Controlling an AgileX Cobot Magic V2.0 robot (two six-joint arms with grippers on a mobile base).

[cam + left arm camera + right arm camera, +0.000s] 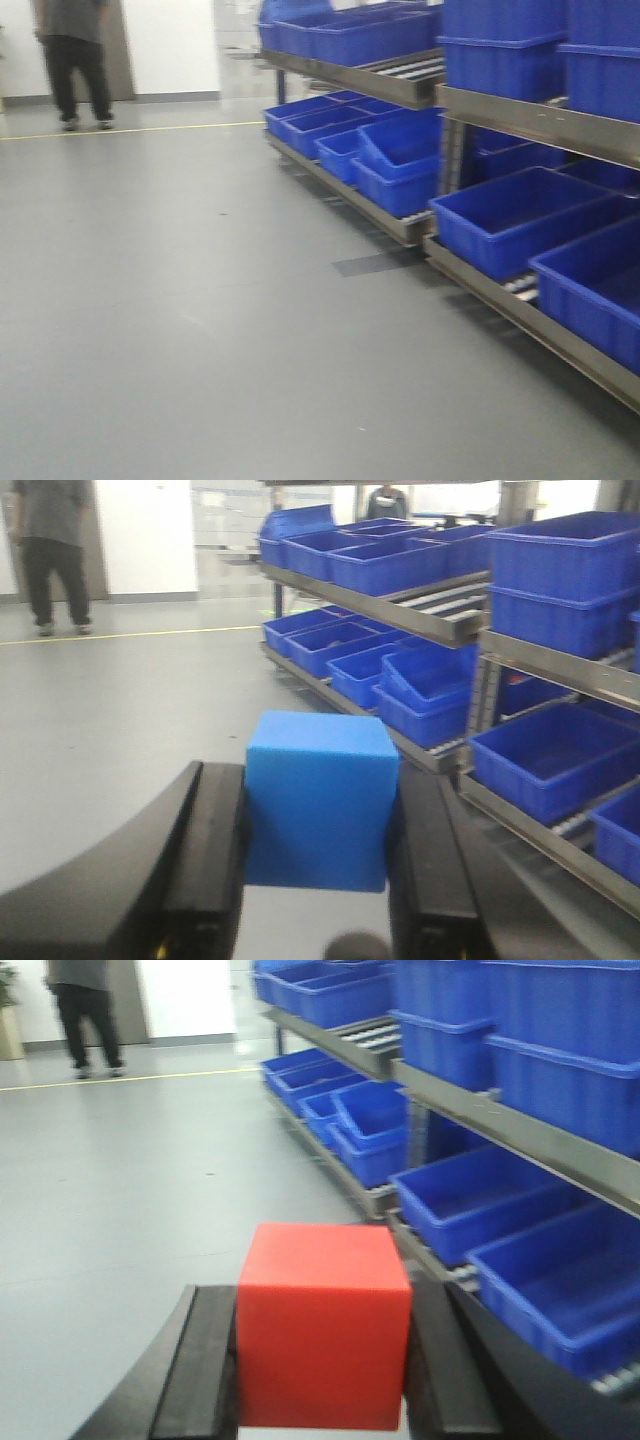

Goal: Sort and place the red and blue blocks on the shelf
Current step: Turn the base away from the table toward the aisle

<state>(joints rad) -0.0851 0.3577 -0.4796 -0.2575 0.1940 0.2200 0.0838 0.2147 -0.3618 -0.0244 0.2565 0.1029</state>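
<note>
Two blocks held in the aisle beside the shelf (pixel 540 122)
The left gripper (pixel 318 865) clamps the one blue block (pixel 320 790), the right gripper (pixel 322 1380) the one red block (pixel 322 1310); two tiers of blue bins (pixel 520 215) alongside, one person (pixel 75 55) beyond.

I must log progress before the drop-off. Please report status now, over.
Left gripper shut on blue block. Right gripper shut on red block. Shelf to the right, blocks not yet on it. Person standing far ahead.
</note>
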